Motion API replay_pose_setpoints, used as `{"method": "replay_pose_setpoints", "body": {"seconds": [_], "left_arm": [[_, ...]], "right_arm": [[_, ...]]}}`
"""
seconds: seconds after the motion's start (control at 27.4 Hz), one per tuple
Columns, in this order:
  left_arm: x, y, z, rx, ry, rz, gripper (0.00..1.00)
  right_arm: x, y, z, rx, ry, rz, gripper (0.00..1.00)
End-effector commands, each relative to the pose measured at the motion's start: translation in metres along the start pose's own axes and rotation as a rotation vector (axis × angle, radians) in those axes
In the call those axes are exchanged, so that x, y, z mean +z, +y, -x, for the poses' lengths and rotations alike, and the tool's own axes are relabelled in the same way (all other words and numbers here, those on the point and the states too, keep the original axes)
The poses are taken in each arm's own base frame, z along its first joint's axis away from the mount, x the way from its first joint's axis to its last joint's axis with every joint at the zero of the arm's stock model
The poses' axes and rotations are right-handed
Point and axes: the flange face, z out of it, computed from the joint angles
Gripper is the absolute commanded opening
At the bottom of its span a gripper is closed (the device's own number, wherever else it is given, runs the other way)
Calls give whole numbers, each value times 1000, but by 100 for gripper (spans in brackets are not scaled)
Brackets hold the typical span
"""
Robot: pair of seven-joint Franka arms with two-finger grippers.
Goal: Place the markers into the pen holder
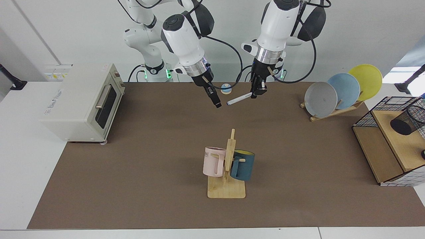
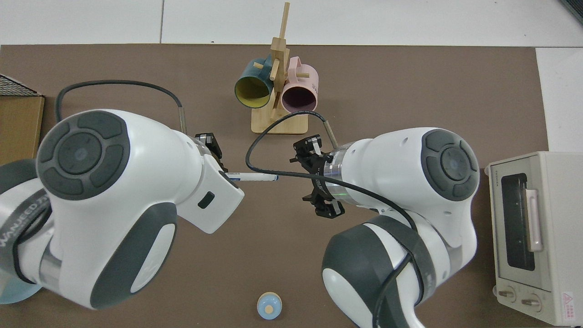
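1. The left tool (image 1: 259, 93) hangs above the far part of the counter (image 1: 149, 186), its fingers closed on one end of the marker (image 1: 239, 99).
2. The marker is held in the air, slanting down toward the right tool, with its free end unsupported; in the top view the marker (image 2: 253, 176) pokes out level from under the left arm's wrist.
3. The right tool (image 1: 215, 101) is just beside the marker's free end but apart from it, pointing down at the counter. Its fingers hold nothing; the top view shows them spread apart.
4. In the top view the right tool (image 2: 314, 177) sits clear of the marker's tip, with a gap between them.
5. The pen holder (image 1: 407, 122) stands upright on the wooden panel of the wire basket (image 1: 365, 116) at the counter's edge, well apart from both tools.
6. A mug rack (image 1: 227, 179) with a pink mug (image 1: 212, 161) and a dark blue mug (image 1: 244, 166) stands mid-counter, nearer the camera than the tools.
7. A toaster oven (image 1: 83, 103) sits at one end, a plate rack (image 1: 338, 89) toward the other.
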Motion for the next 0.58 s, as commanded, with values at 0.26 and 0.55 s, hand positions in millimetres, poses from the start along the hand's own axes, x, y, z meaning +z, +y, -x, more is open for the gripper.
{"method": "replay_pose_setpoints", "body": {"seconds": [0.26, 0.55], "left_arm": [[-5, -49, 131, -98, -162, -16, 0], [-11, -67, 226, -116, -329, -57, 0]], "right_arm": [[-87, 38, -131, -677, 154, 166, 100], [-136, 61, -192, -1024, 267, 307, 100]]}}
